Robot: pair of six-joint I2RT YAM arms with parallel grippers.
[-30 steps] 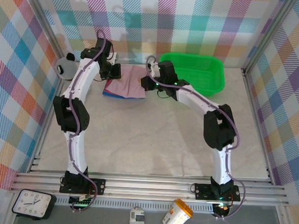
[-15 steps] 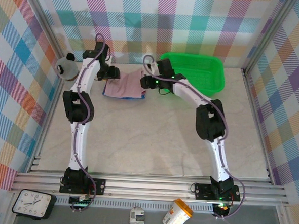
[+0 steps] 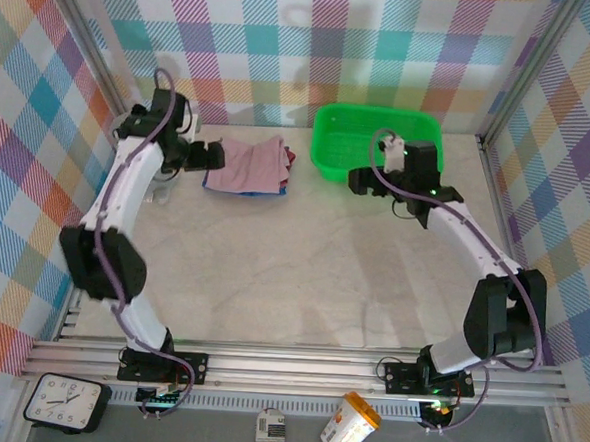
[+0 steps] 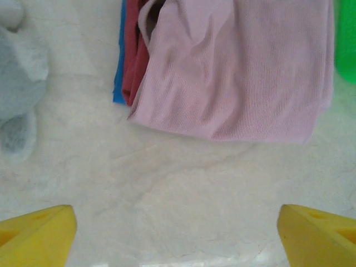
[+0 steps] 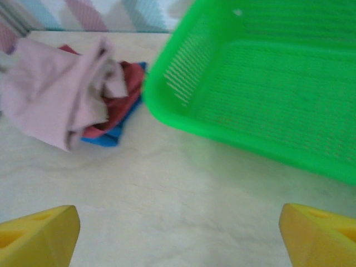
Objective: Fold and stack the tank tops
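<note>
- At the far left of the pale marbled worktop [image 3: 303, 262], the stack of tank tops lies just to the right of my left end effector [image 3: 212, 156]. On the left wrist camera the stack sits ahead of the yellow fingertips [image 4: 36, 236], clear of them, with bare worktop between.
- My right end effector [image 3: 359, 180] hangs well to the right of the stack, in front of the near wall of the bright green plastic basket [image 3: 382, 114]. On its wrist camera the stack is ahead and to the left, and the basket is ahead and to the right.
- I read both end effectors as spread wide. On each wrist camera the fingertips sit at opposite bottom corners, and neither has hold of anything.
- My count is three tank tops, one basket and two end effectors.
- The pale dusty pink tank top [image 4: 239, 72] lies on top and covers most of the stack. Its ribbed cloth is rumpled into soft ridges.
- The dark red tank top [image 4: 136, 61] sits under it and shows as a bunched band along one edge.
- The royal blue tank top [image 4: 118, 61] is lowest, and I see it as a thin strip against the worktop.
- The stack lies just beside the basket's left end, and they do not touch.
</note>
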